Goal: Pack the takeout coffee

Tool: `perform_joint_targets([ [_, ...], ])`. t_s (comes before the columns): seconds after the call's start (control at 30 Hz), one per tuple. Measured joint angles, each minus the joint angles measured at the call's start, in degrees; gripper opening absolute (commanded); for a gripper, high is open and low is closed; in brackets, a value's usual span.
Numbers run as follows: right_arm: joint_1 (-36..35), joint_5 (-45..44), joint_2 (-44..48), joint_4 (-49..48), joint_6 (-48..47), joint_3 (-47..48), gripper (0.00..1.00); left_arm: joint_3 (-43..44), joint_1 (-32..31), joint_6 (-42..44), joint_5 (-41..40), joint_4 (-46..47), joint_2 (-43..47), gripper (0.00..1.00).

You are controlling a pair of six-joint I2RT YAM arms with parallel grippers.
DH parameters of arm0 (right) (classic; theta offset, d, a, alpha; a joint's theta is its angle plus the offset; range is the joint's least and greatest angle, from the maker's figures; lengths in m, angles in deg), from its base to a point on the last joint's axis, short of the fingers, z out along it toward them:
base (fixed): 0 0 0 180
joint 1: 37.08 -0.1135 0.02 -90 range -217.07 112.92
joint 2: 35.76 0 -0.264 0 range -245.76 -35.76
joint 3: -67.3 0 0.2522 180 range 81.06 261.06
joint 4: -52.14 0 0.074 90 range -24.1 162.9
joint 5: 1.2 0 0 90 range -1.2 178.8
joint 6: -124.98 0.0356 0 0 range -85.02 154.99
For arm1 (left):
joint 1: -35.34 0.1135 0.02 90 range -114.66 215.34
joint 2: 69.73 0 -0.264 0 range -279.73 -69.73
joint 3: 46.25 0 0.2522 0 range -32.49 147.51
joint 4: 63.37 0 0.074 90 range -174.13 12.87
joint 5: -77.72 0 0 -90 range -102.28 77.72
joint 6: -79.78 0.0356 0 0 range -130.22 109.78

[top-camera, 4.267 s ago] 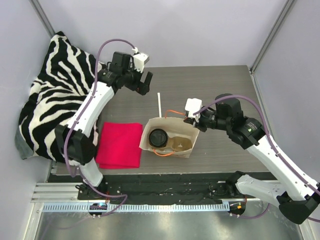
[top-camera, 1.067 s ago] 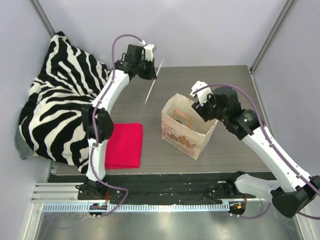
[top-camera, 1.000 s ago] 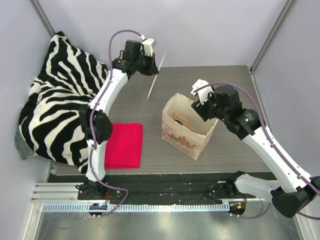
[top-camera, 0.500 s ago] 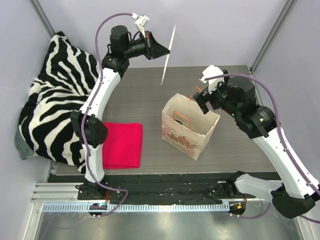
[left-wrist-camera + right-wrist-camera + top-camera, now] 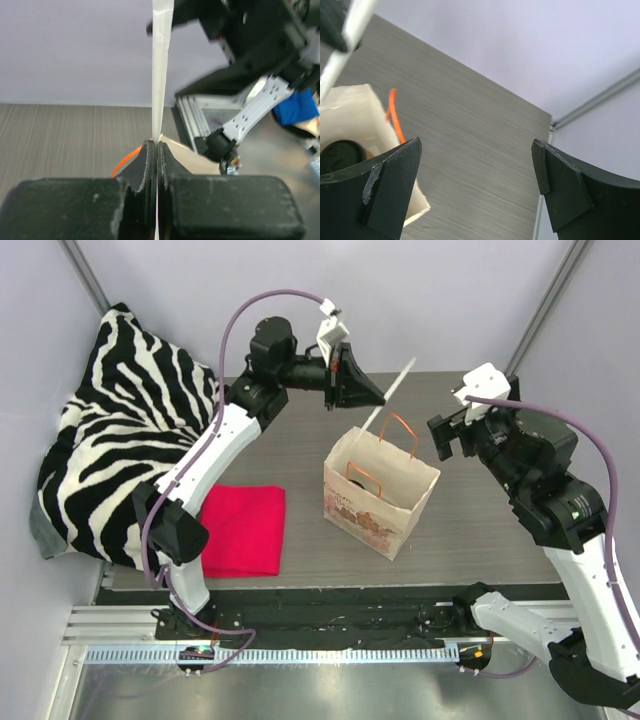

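A zebra-striped cloth (image 5: 105, 430) is seen heaped at the far left, partly over the table (image 5: 480, 530) edge. Just right of it, a folded red cloth (image 5: 242, 530) lies flat near the front edge.

The left gripper (image 5: 156, 146) is held above the back of the table, reaching toward the right. Its jaws are pressed together on a white straw (image 5: 398, 383), which is pinched near its middle. From the wrist view, the straw is seen running upward out of the fingertips. In the top view, its lower end is seen over the back rim of the bag (image 5: 378, 502).

The bag stands upright and open near the middle of the table, right of the red cloth and apart from it. Its orange handles (image 5: 405, 432) stick up at the rim. The coffee (image 5: 337, 152) sits inside the bag. Only its black lid is shown, low in the bag, in the right wrist view.

The right gripper (image 5: 476, 145) is held in the air just right of the bag's far corner. Its jaws are spread wide and nothing is gripped between them. Bare tabletop is seen through the gap, and the bag is not touched.
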Motion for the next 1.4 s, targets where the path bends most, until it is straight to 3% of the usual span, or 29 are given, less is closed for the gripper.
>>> perform_joint_targets([
  [0.2, 5.46, -3.45, 2.86, -0.07, 0.31, -0.9, 1.0, -3.91, -2.91, 21.35, -0.24, -15.43, 1.64, 0.0],
  [0.27, 7.06, -4.09, 3.56, -0.07, 0.76, -1.31, 1.0, -4.74, -3.93, 27.8, -1.33, -20.35, 2.05, 0.05],
  [0.37, 8.17, -4.55, 4.13, -0.02, 1.38, -1.95, 1.0, -5.42, -5.18, 36.96, -3.74, -27.93, 2.45, 0.3],
  [0.4, 8.46, -4.63, 4.2, -0.02, 1.44, -2.12, 1.0, -5.35, -5.51, 39.12, -4.37, -30.08, 2.45, 0.45],
  [0.5, 8.85, -4.92, 4.22, -0.02, 1.66, -2.25, 1.0, -3.98, -5.95, 43.76, -6.51, -36.79, 2.43, 0.64],
  [0.67, 9.07, -4.7, 3.23, -0.02, 3.78, -2.25, 1.0, -1.49, -5.57, 47.17, -10.34, -41.77, 2.97, 0.72],
  [0.77, 9.27, -3.72, 2.1, -0.02, 6.21, -2.25, 1.0, -0.02, -4.61, 43.3, -12.04, -41.92, 3.76, 0.8],
  [0.8, 9.27, -3.41, 1.53, -0.02, 6.93, -2.25, 1.0, 0.94, -4.07, 41.07, -12.2, -41.66, 3.76, 0.88],
  [0.9, 9.27, -2.45, -1.11, -0.09, 9.05, -1.92, 1.0, 6.36, 0.13, 31.74, -12.39, -40.57, 3.37, 1.0],
  [1.03, 9.35, -1.29, -7.39, -0.39, 11.34, 0.98, 1.0, 14.95, 9.38, 18.05, -12.79, -37.48, 1.97, 1.0],
  [1.17, 10.67, 1.18, -16.72, -0.66, 13.2, 7.65, 1.0, 18.01, 17.92, 8.55, -14.49, -37.55, 0.72, 1.0],
  [1.4, 22.03, 11.21, -34.1, -1.14, 19.5, 24.59, 1.0, 15.39, 28.85, 6.43, -25.77, -49.11, -1.95, 1.0],
])
